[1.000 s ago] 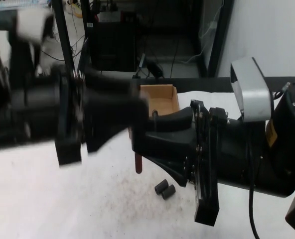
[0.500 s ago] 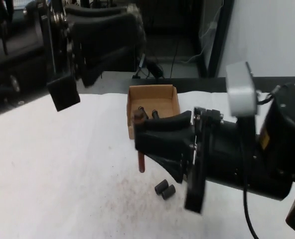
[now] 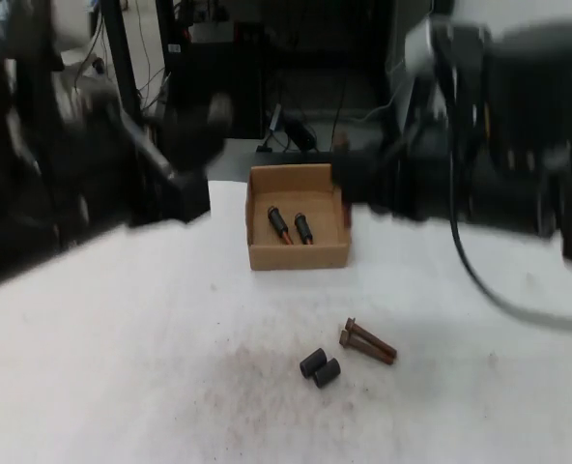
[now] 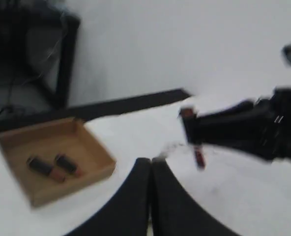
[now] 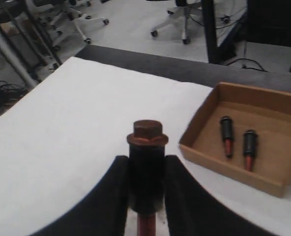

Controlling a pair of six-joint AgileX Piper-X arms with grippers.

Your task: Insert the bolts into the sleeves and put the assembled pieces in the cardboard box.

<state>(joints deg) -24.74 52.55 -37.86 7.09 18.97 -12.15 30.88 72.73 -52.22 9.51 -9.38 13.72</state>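
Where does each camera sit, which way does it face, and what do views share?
High view: behind the arms, seen either side, facing forward and down over the bench.
Left wrist view: on the left wrist, facing past the shut left gripper toward the right gripper.
Right wrist view: on the right wrist, its gripper shut on a sleeved bolt.
All three show the cardboard box.

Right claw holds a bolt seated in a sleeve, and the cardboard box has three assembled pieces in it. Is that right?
Not quite. The cardboard box holds two assembled pieces, not three; the right wrist view shows it. The right claw does hold a bolt seated in a sleeve.
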